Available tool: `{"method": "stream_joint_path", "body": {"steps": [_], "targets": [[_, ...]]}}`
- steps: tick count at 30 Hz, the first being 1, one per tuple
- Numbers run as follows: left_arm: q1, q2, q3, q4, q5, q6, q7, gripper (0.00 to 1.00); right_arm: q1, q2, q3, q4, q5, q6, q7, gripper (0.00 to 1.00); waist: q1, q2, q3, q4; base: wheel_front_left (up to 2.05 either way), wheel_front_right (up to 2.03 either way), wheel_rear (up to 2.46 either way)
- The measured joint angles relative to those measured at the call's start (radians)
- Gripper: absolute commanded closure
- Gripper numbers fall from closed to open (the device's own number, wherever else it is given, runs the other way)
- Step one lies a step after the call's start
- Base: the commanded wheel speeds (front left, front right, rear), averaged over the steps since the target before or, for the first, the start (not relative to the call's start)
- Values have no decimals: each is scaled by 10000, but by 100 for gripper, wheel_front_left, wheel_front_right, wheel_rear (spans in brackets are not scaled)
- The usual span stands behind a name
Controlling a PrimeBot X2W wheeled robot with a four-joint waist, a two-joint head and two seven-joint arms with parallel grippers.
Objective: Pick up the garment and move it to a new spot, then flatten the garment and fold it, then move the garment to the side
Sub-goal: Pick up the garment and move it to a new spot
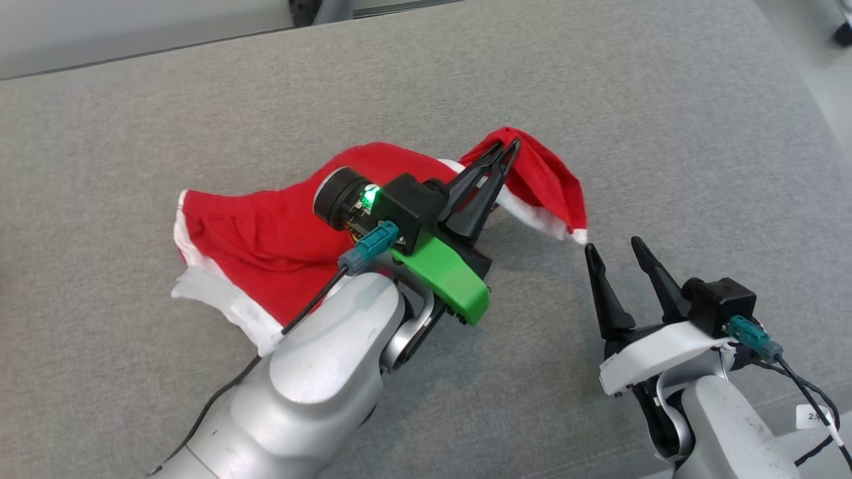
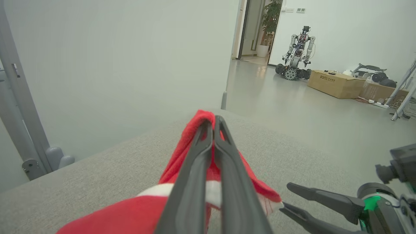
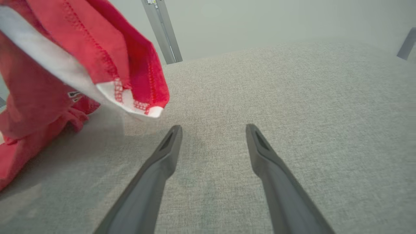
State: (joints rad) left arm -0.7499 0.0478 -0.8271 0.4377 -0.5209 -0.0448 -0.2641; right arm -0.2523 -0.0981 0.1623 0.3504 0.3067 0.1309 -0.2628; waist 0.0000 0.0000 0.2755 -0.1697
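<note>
The garment (image 1: 253, 233) is red cloth with white trim, lying crumpled on the grey surface. My left gripper (image 1: 507, 148) is shut on a fold of it and holds that part lifted, so a red flap (image 1: 546, 179) hangs down to the right. From the left wrist the closed fingers (image 2: 213, 125) pinch the red fold (image 2: 198, 120). My right gripper (image 1: 612, 247) stands open just below the flap's white-tipped corner (image 1: 579, 234), not touching it. From the right wrist that corner (image 3: 143, 104) hangs above and left of the open fingertips (image 3: 211, 130).
The grey fabric surface (image 1: 665, 133) stretches wide to the right and back of the garment. Beyond its far edge lie pale floor, another wheeled robot (image 2: 295, 55) and cardboard boxes (image 2: 338, 84). A metal post (image 3: 162, 32) stands past the edge.
</note>
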Motion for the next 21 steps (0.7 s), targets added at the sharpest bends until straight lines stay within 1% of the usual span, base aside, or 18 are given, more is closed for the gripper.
{"method": "stream_joint_path", "body": {"steps": [1,2,3,6,9,10,14,16,21], "targets": [[-97,-4,-113,-84,-96,132,0,97,-5,19,36,0,2,0,0,0,0,0,-13,-132,0,0,0],[-158,-6,-176,-134,-207,244,0,59,-14,46,58,2,2,0,0,0,0,1,-26,-251,0,0,0],[-179,-4,-188,-159,-309,359,0,0,-19,71,75,2,4,0,0,0,0,1,-40,-359,0,0,0],[-183,0,-217,238,-328,708,-4,0,-19,136,50,10,4,0,0,0,0,0,-92,-608,0,0,0],[-110,-8,-2,652,-222,968,-6,0,0,163,-98,8,4,0,0,0,0,1,-176,-641,0,0,0],[76,0,251,957,-4,1066,-6,0,18,173,-180,-13,2,0,0,0,0,1,-209,-550,0,0,0],[637,35,1241,1239,407,1081,-6,0,58,194,-194,-44,0,0,0,0,0,0,-319,-246,0,0,0],[1066,176,1896,1172,665,1150,-6,0,91,190,-211,-61,-2,0,0,0,0,0,-395,-81,0,0,0],[2593,577,3352,798,1223,1145,-6,0,262,182,-230,-27,-44,0,0,0,0,0,-708,283,0,0,0]]}}
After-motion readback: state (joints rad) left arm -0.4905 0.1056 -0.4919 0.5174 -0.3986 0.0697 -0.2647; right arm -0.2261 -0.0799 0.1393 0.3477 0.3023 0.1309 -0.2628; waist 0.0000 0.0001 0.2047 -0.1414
